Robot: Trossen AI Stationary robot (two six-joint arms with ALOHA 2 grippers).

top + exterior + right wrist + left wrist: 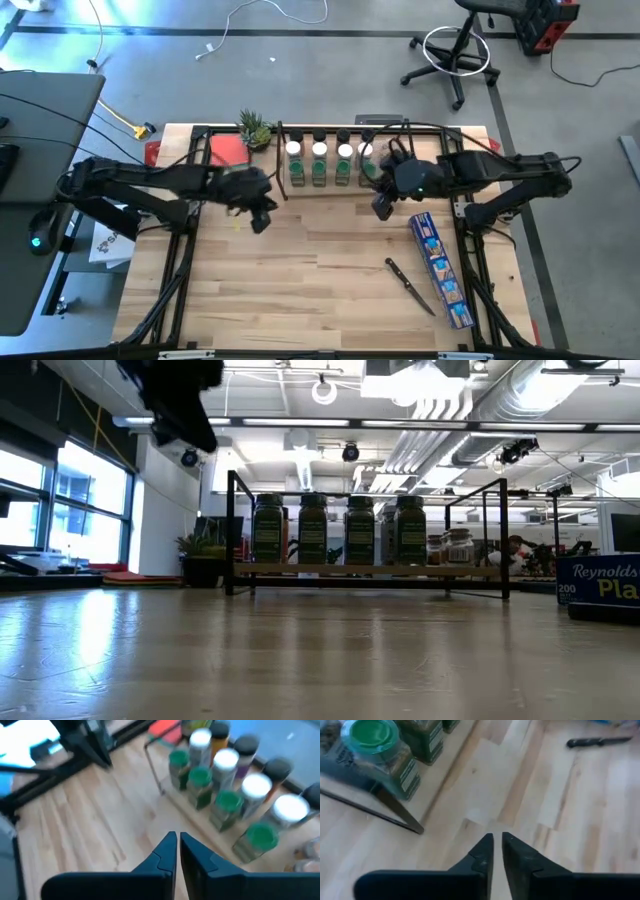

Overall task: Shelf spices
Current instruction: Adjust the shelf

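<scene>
The shelf (340, 128) stands at the table's far edge, and its black rods (238, 530) frame the wood boards. The spices (318, 165) stand upright on it in rows: white caps behind, green caps in front, and in the right wrist view some black caps (246, 742) too. My left gripper (262, 222) hangs shut over bare wood just left of and nearer than the shelf; a green-capped jar (375, 735) shows close by. My right gripper (382, 210) is shut above the table, in front of the shelf's right end, with nothing in it (177, 840).
A long blue box (440, 270) lies along the table's right side, and a black-handled knife (410, 285) lies just left of it. A small plant (255, 128) and a red item (228, 150) sit at the far left. Bare wood stretches across the middle and near side.
</scene>
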